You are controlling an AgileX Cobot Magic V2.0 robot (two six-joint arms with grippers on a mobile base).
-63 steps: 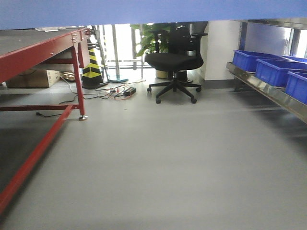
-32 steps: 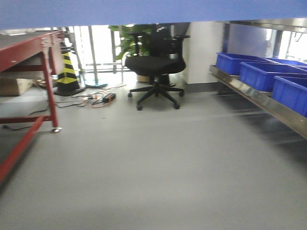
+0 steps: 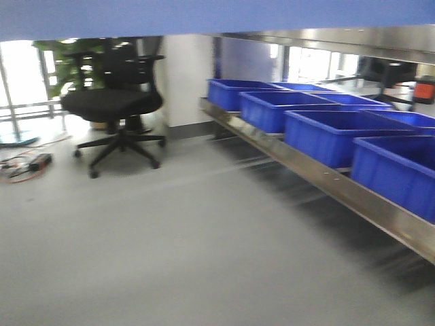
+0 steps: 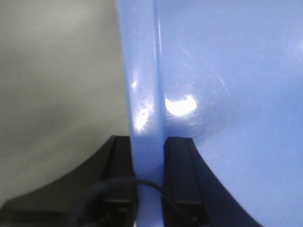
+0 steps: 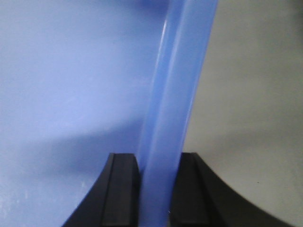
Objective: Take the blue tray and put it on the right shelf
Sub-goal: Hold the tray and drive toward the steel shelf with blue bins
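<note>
Clamping the upright rim of the blue tray (image 4: 227, 71) between its black fingers (image 4: 179, 165), the left gripper (image 4: 147, 149) was pinched tight on one side wall. The right gripper (image 5: 156, 161) squeezed the opposite rim in the same way, one dark pad (image 5: 120, 182) on each face of the plastic. Both wrist views looked along the rim, with glossy blue on the inner side and grey floor (image 3: 170, 238) on the outer. The tray was carried clear of any surface, and its blue body ran as a band across the top of the front view.

Half a second earlier the red-framed table and the striped cone had stood at the left of that view. Both had since slid out of frame. The black office chair (image 3: 115, 109) had shifted from centre to far left. The right shelf (image 3: 326, 180), its shiny steel rail running diagonally, had grown to fill the right half. A row of dark-blue bins (image 3: 319, 132) sat on it, under a second steel rail (image 3: 340, 37).
</note>
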